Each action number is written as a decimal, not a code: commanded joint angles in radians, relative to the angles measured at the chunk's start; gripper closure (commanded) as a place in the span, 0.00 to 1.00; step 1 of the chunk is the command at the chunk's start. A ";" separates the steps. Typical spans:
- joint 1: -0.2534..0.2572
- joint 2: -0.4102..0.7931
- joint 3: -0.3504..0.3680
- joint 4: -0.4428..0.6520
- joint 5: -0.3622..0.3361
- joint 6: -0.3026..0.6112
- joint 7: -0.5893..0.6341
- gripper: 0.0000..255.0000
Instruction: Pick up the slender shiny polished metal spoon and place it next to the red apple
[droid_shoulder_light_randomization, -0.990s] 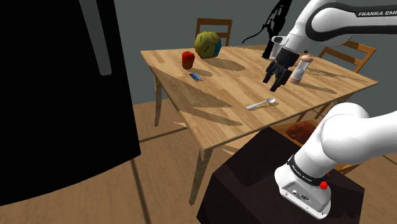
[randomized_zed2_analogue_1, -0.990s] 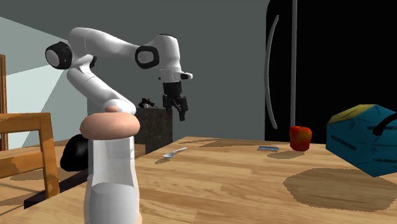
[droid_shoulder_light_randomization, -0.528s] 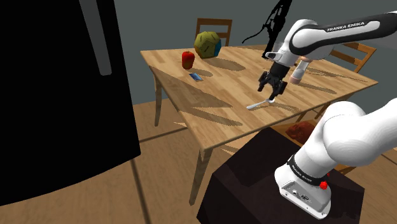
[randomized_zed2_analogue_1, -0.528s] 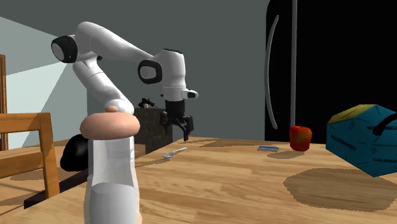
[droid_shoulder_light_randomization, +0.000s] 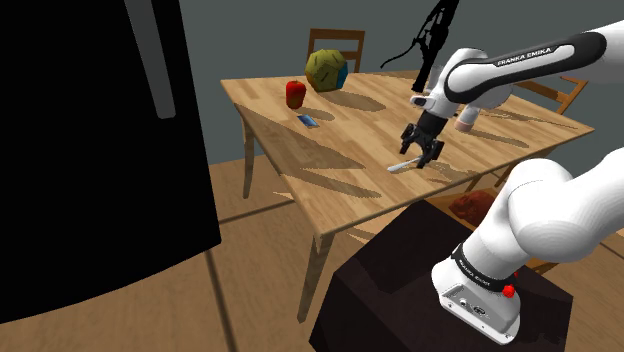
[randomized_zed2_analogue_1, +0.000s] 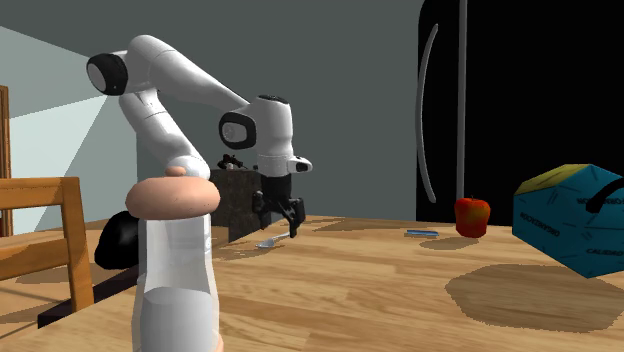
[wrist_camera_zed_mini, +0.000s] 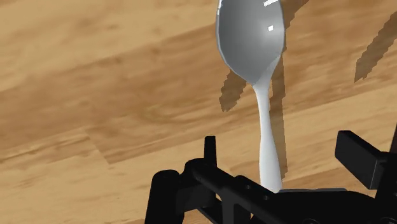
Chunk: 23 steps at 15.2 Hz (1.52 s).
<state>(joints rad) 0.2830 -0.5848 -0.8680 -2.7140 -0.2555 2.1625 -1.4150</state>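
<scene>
The all-black two-finger hand (droid_shoulder_light_randomization: 420, 152) hangs low over the wooden bench (droid_shoulder_light_randomization: 300, 160), released and holding nothing. In the wrist view its two blocky fingers (wrist_camera_zed_mini: 210, 150) stand well apart. The slender shiny grey metal spoon (wrist_camera_zed_mini: 254, 57) lies flat on the grained boards. Its thin handle runs between the fingers and touches neither. Its smooth oval bowl points away from the hand and carries small white glints.

In the shoulder view the spoon (droid_shoulder_light_randomization: 404, 165) lies toward the bench's near edge, just beside the fingertips. In the second exterior view the hand (randomized_zed2_analogue_1: 281, 212) stands upright just above the spoon (randomized_zed2_analogue_1: 270, 241).

The round red apple (droid_shoulder_light_randomization: 295, 95) sits well apart from the spoon, near the bench's far left corner in the shoulder view. It is close to an olive-green faceted ball (droid_shoulder_light_randomization: 326, 70) and a small flat blue thing (droid_shoulder_light_randomization: 308, 121). A white bottle with a rounded peach cap (randomized_zed2_analogue_1: 178, 270) stands in the foreground of the second exterior view.
</scene>
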 joint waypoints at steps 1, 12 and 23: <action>0.003 0.004 -0.002 -0.005 0.001 0.010 0.000 0.00; 0.003 0.004 -0.002 -0.005 0.001 0.010 0.000 1.00; -0.021 -0.057 0.053 0.036 0.003 -0.091 0.028 1.00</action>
<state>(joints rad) 0.2668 -0.6323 -0.8217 -2.6855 -0.2521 2.0887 -1.3888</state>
